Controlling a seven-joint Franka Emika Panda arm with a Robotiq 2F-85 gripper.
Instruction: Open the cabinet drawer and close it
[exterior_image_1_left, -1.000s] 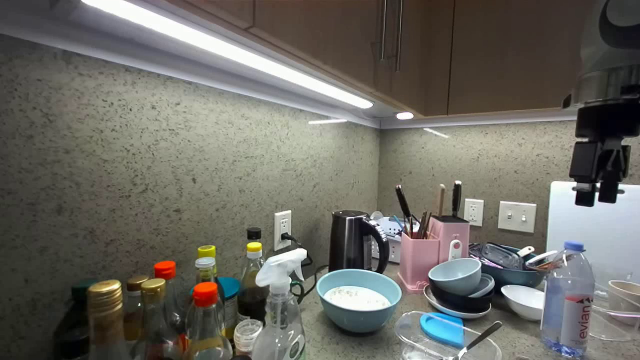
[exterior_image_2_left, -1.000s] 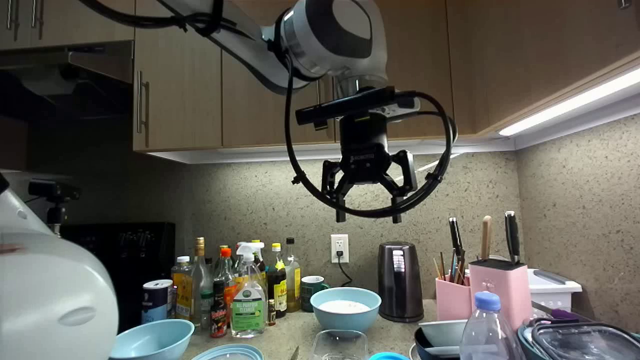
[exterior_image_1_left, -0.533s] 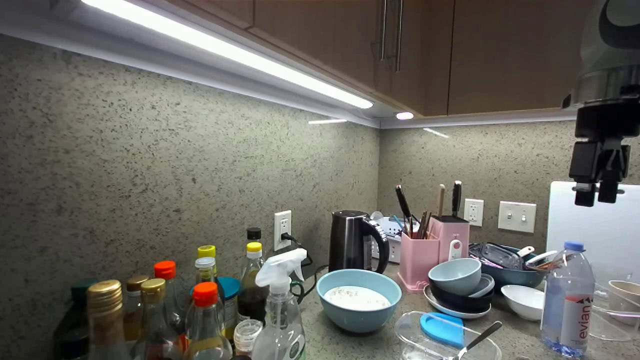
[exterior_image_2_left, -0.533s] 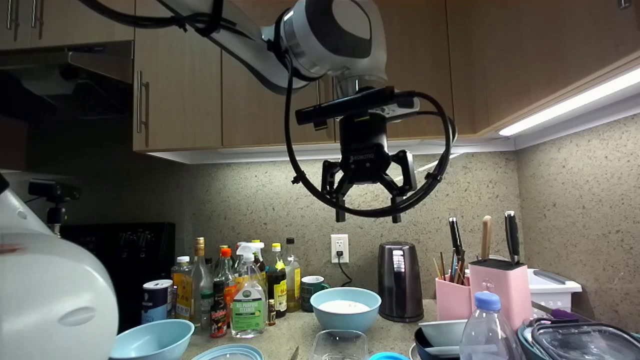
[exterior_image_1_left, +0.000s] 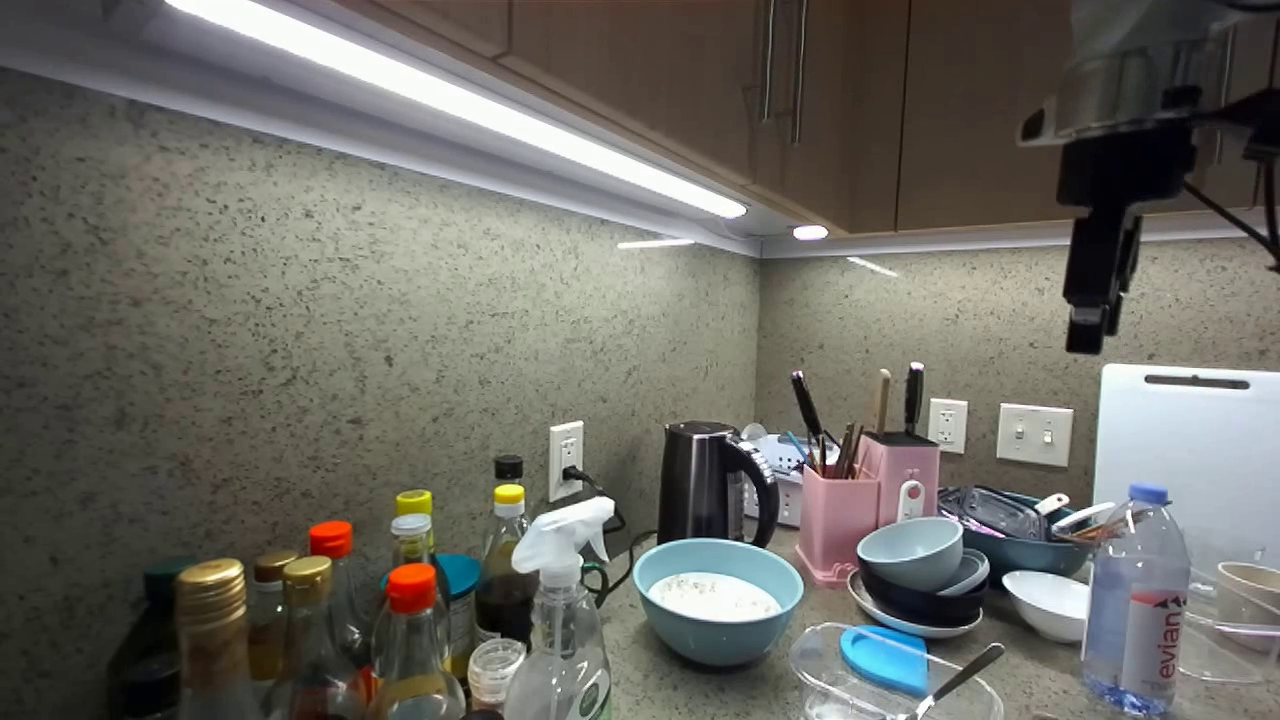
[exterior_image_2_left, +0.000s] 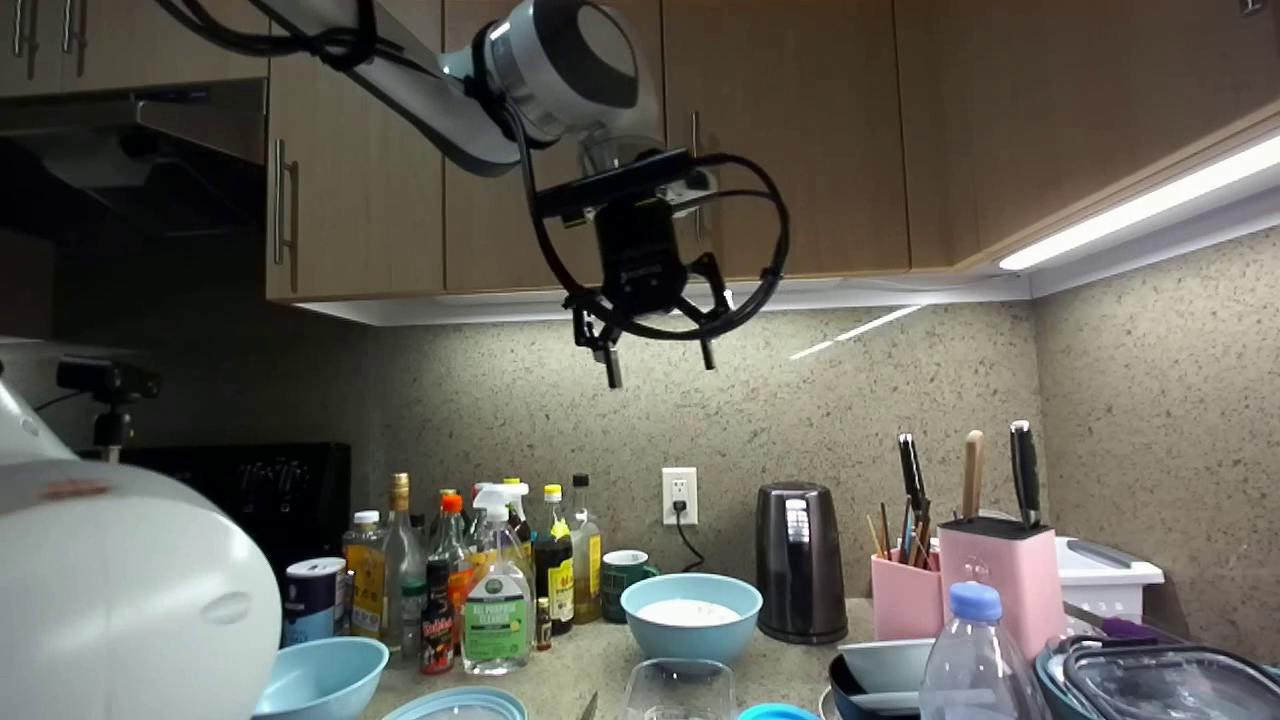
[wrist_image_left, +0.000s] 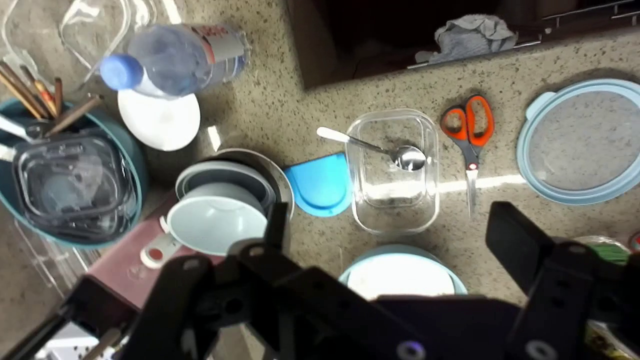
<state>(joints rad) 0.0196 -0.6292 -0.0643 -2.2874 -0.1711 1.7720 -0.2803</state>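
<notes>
Brown wood overhead in an exterior view: three tall cabinet doors (exterior_image_2_left: 800, 140) side by side, closed, high above the bench (exterior_image_2_left: 570, 660), silver bar handles (exterior_image_2_left: 695, 130) in sight on two. In front of them, the tool (exterior_image_2_left: 660, 365), jaws spread wide, nothing in hold. In the way of the middle door, the arm (exterior_image_2_left: 570, 75); across part of the rightmost, a black cable loop (exterior_image_2_left: 783, 235).

On the bench: two separate light-blue bowls (exterior_image_2_left: 690, 640), one with white contents; one stack of bowls (exterior_image_1_left: 915, 560), too nested to count; one kettle (exterior_image_2_left: 800, 570), one pink knife block (exterior_image_2_left: 1000, 580), one spray bottle (exterior_image_2_left: 498, 620), one water bottle (exterior_image_1_left: 1140, 600); sauce bottles (exterior_image_2_left: 560, 580), too overlapped to count.

In the wrist view: one glass box (wrist_image_left: 392, 210) with one spoon (wrist_image_left: 410, 157) in it; just beside, one blue lid (wrist_image_left: 322, 185); one pair of scissors (wrist_image_left: 471, 152) between glass box and one round lid (wrist_image_left: 582, 142).
</notes>
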